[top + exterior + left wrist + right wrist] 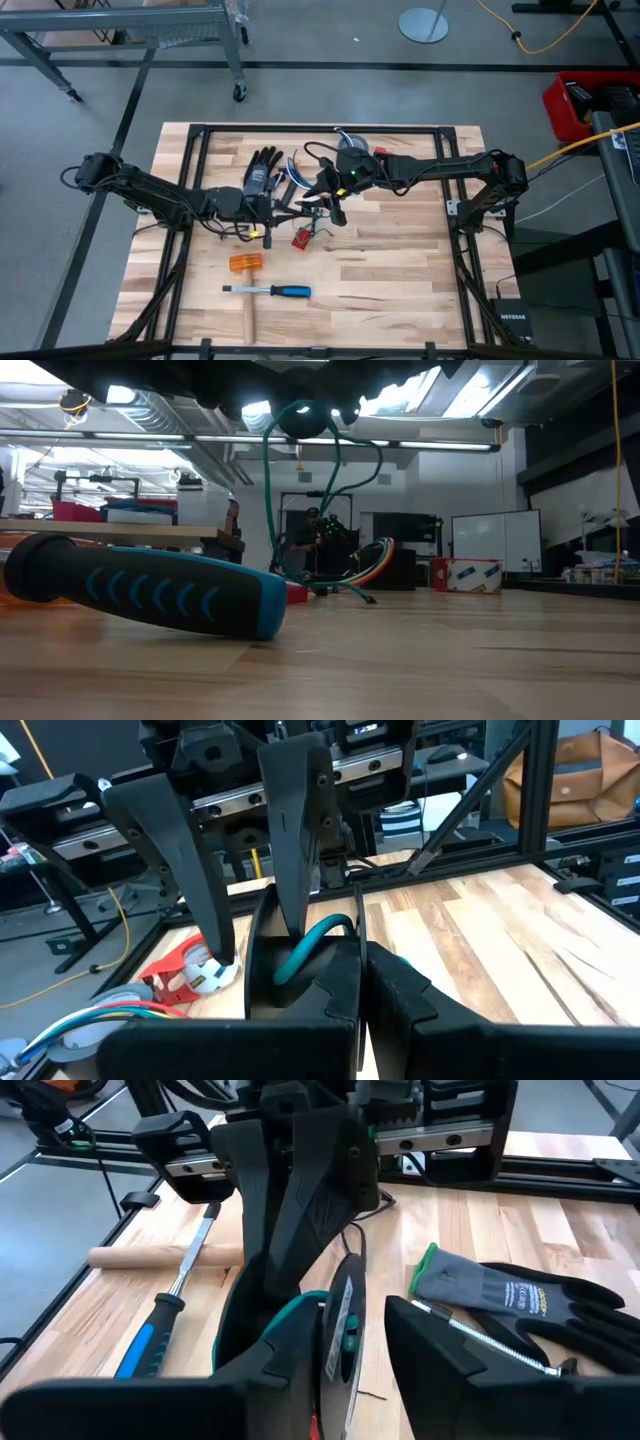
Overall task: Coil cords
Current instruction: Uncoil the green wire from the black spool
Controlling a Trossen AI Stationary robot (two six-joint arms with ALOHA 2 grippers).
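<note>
Your green cord (310, 942) sits mid-desk (400, 260), pinched in the left gripper (268, 208) jaws, clamped tight. Right gripper (328, 192) jaws stand part open around it. It's light, springy, slippery; grab near the loop, not the loose end.

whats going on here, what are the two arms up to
Both arms meet over the middle of the table, working a green cord. The left gripper is shut on the cord, which curves up between its fingers. The right gripper hangs close beside it at the same cord, fingers partly apart; whether it grips cannot be told. The low view shows the cord lifted in loops above the wood. A glove, a chisel, a mallet and a red tape ring lie nearby, untouched.
</note>
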